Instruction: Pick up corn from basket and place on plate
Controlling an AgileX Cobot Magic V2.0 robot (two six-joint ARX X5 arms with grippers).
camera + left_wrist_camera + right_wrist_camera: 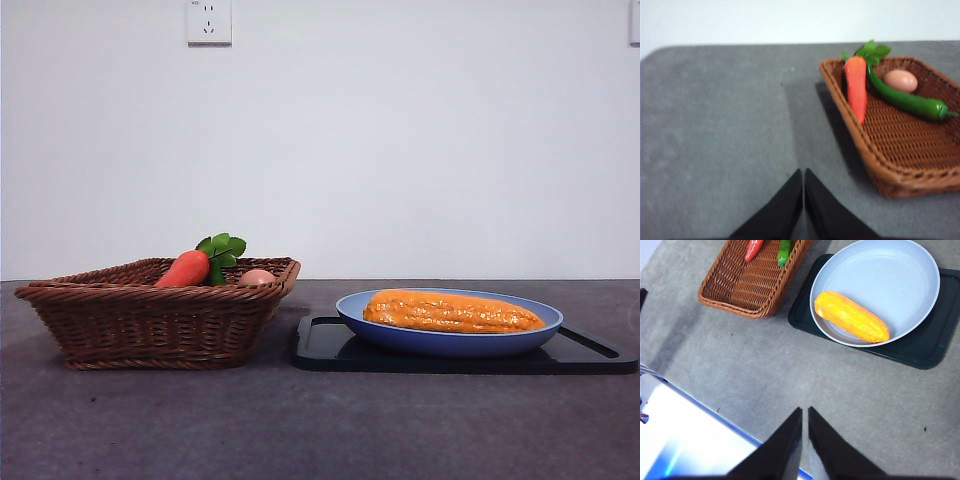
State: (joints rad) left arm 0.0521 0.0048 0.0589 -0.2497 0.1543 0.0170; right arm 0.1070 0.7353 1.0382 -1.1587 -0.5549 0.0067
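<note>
In the front view the corn (452,312) lies flat inside the plate (450,342), which sits on a black tray (320,352) on the grey counter (300,420). Beside the tray stands the basket (150,325), with a carrot (184,269) and an egg (257,277) showing above its rim. No arm appears here.

In the left wrist view the left end effector (803,175) hangs over bare counter just beside the basket (900,165), its jaws pressed together and holding nothing. The basket holds the carrot (856,87), the egg (900,80) and a green pepper (905,100); no corn is left in it.

In the right wrist view the right end effector (804,412) hovers high above the counter, well apart from the plate (890,275), jaws all but closed and empty. The corn (851,316) rests along the plate's nearer side, wholly within the rim.

Judging from this, the placing looks done, and what remains is only to keep clear. Doing that well means holding both arms up and away, so nothing nudges the plate, tray or basket, and leaving the corn settled where it lies.
</note>
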